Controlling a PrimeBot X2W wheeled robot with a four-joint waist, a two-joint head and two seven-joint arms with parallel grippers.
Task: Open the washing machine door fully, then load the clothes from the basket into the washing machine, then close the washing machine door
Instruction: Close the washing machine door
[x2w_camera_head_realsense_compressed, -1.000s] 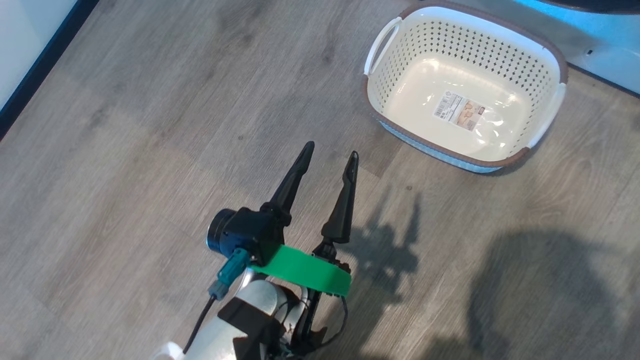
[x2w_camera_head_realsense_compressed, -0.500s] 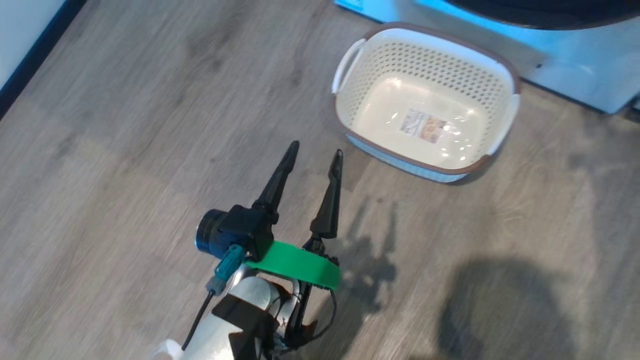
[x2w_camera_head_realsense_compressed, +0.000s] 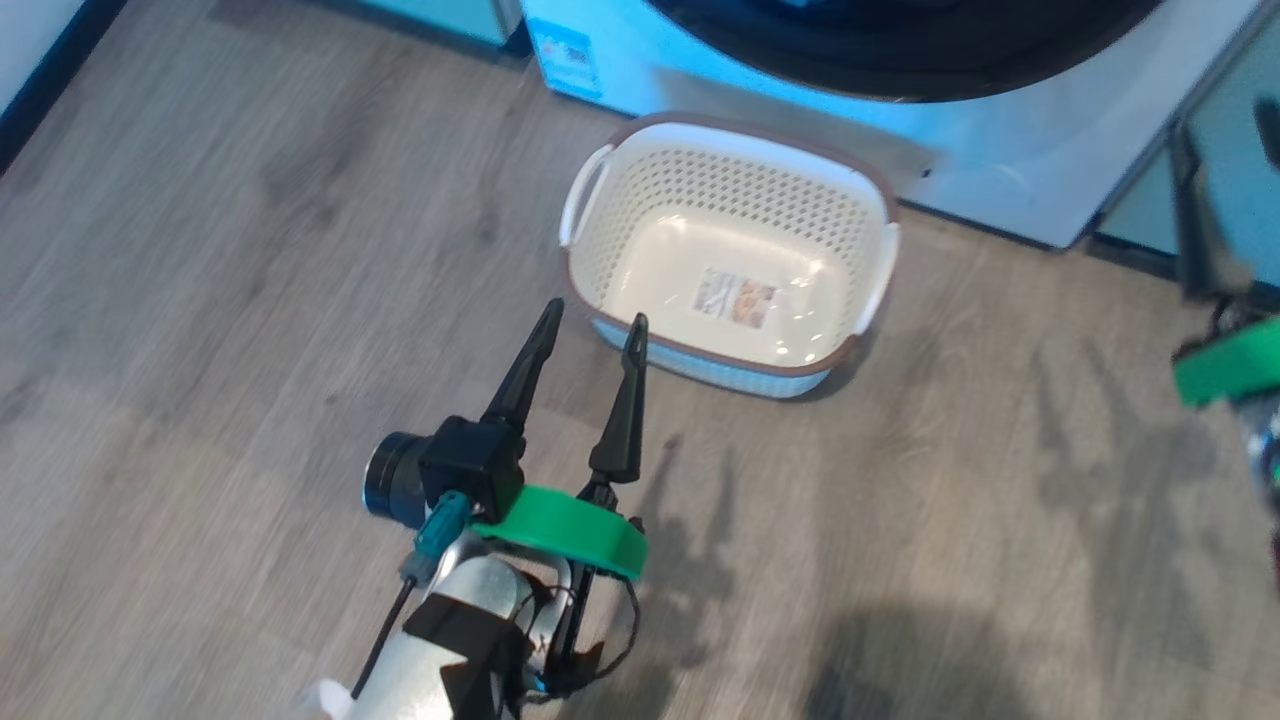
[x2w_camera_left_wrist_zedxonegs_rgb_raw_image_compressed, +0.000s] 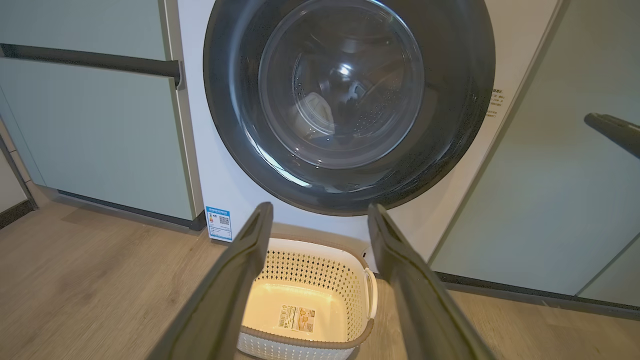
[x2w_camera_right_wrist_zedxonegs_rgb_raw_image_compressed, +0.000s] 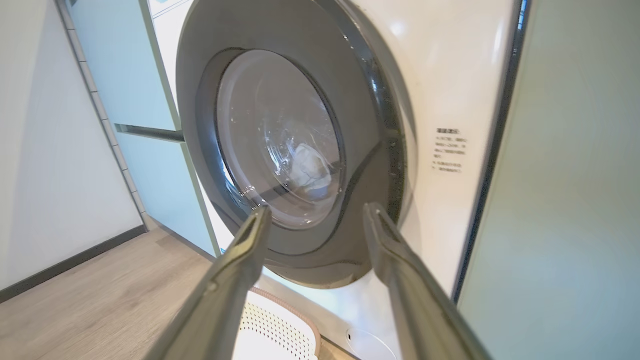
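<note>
The cream basket (x2w_camera_head_realsense_compressed: 720, 190) stands empty on the floor in front of the white washing machine (x2w_camera_head_realsense_compressed: 1000, 150). The washing machine door (x2w_camera_left_wrist_zedxonegs_rgb_raw_image_compressed: 450, 100), black-rimmed with a glass bowl, lies shut against the machine. Through the glass, cream clothes (x2w_camera_left_wrist_zedxonegs_rgb_raw_image_compressed: 315, 112) rest in the drum, also seen as clothes (x2w_camera_right_wrist_zedxonegs_rgb_raw_image_compressed: 307, 167) in the right wrist view. My left gripper (x2w_camera_head_realsense_compressed: 593, 315) is open and empty, just short of the basket's near left corner. My right gripper (x2w_camera_right_wrist_zedxonegs_rgb_raw_image_compressed: 316, 210) is open and empty, pointing at the door (x2w_camera_right_wrist_zedxonegs_rgb_raw_image_compressed: 360, 125) from the right. One of its fingers (x2w_camera_head_realsense_compressed: 1195, 230) is blurred at the head view's right edge.
Pale teal cabinet panels flank the machine on the left (x2w_camera_left_wrist_zedxonegs_rgb_raw_image_compressed: 100, 140) and on the right (x2w_camera_left_wrist_zedxonegs_rgb_raw_image_compressed: 550, 200). A white wall with a dark baseboard (x2w_camera_right_wrist_zedxonegs_rgb_raw_image_compressed: 65, 265) runs along the left. Wood floor (x2w_camera_head_realsense_compressed: 250, 300) lies open to the left of the basket.
The head camera has tilted up, bringing the washing machine and my right gripper into view. My right gripper has gone from shut to open. The left gripper stays open.
</note>
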